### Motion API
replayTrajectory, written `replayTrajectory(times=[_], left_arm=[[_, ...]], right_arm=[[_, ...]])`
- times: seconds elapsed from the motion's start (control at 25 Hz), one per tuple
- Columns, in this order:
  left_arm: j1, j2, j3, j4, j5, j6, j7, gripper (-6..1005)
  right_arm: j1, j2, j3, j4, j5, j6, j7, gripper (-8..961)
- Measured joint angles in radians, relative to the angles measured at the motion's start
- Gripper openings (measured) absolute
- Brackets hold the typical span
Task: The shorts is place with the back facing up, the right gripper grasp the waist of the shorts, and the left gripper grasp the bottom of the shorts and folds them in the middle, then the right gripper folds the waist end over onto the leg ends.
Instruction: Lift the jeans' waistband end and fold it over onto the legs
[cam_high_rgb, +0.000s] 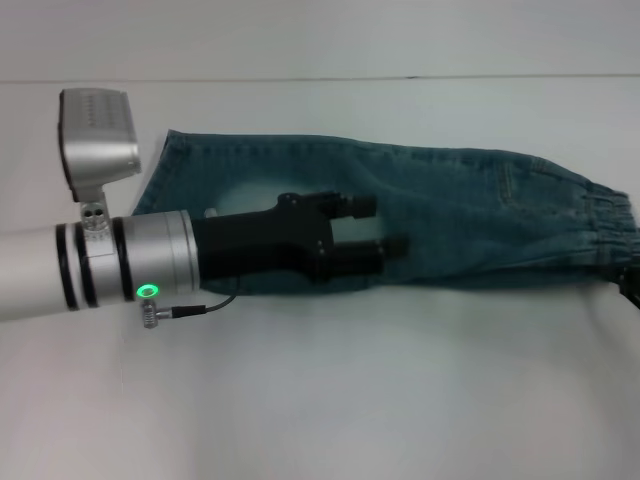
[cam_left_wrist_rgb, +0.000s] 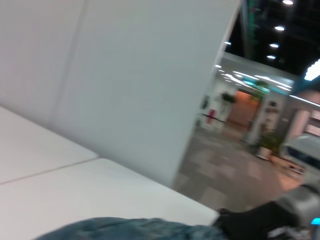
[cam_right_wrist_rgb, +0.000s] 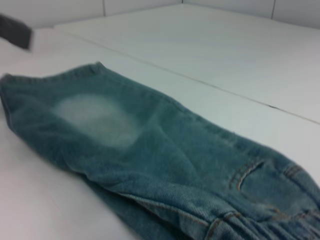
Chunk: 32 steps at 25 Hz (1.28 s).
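The shorts (cam_high_rgb: 440, 215) lie folded lengthwise in a long strip across the white table (cam_high_rgb: 330, 390). The waist of the shorts (cam_high_rgb: 608, 225) is at the right, and the leg ends (cam_high_rgb: 165, 175) are at the left. My left gripper (cam_high_rgb: 385, 225) hovers over the strip's middle, fingers spread and open, with nothing pinched between them. Only a black bit of my right gripper (cam_high_rgb: 632, 285) shows at the right edge, by the waist. The right wrist view shows the shorts (cam_right_wrist_rgb: 150, 150) with a pale patch (cam_right_wrist_rgb: 95, 120) and a pocket (cam_right_wrist_rgb: 247, 172).
The left arm's silver camera block (cam_high_rgb: 98, 140) stands above the leg ends. A table seam (cam_high_rgb: 400, 77) runs along the back. In the left wrist view a white wall panel (cam_left_wrist_rgb: 125, 85) rises behind the table, with a strip of denim (cam_left_wrist_rgb: 130, 229) below it.
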Motion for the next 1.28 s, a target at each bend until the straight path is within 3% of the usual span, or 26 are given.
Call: replayTrajectory(times=[0.16, 0.28, 0.68, 0.96, 1.28], left_arm=[[-0.012, -0.004, 0.001, -0.089, -0.085, -0.116, 0.078, 850], [-0.04, -0.004, 0.002, -0.165, -0.121, -0.185, 0.135, 657], [-0.161, -0.003, -0.017, -0.388, -0.138, -0.329, 0.257, 185], [-0.245, -0.002, -0.144, -0.573, -0.163, -0.448, 0.411, 97], [-0.26, -0.003, -0.225, -0.66, -0.149, -0.452, 0.512, 46]], right_arm=[[-0.031, -0.001, 0.0, -0.074, 0.017, -0.07, 0.06, 55], [-0.051, -0.003, 0.0, -0.127, 0.03, -0.123, 0.108, 55], [-0.069, -0.004, -0.002, -0.287, 0.028, -0.261, 0.275, 55], [-0.06, -0.006, 0.001, -0.378, 0.033, -0.34, 0.358, 55], [-0.036, -0.018, 0.017, -0.385, 0.04, -0.326, 0.381, 56]])
